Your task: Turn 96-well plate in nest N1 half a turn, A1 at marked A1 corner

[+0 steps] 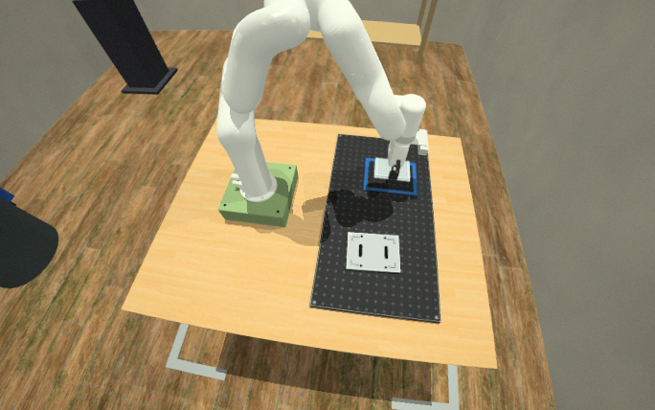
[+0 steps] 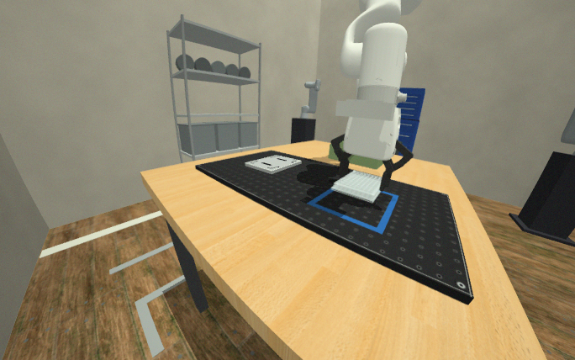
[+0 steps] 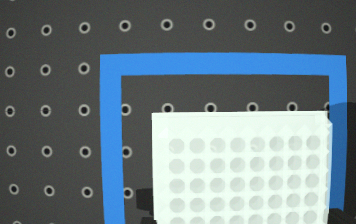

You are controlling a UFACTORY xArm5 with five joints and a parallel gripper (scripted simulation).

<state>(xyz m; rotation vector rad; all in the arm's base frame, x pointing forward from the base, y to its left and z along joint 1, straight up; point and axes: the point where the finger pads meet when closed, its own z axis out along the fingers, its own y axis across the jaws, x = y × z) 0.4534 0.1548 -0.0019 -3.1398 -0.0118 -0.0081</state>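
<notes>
While gripper (image 2: 363, 172)-held: 96-well plate (image 2: 356, 185) above blue frame (image 2: 383, 220), nest (image 2: 272, 163) apart.

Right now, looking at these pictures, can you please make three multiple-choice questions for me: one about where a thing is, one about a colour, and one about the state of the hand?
1. Where is the 96-well plate?
A. Seated in the white plate nest
B. Held above the blue outlined rectangle
C. Lying on the bare wooden table

2. What colour is the rectangle outline on the black perforated board?
A. Red
B. Green
C. Blue

3. What is the state of the hand?
A. Shut on the plate
B. Open, holding nothing
C. Out of view

Answers:
1. B: the exterior view shows the plate raised over the blue outline, while the white plate nest stands apart and unoccupied.
2. C: the outline is blue in all three views.
3. A: a dark finger stands at each side of the plate, which hangs above the board.
</notes>
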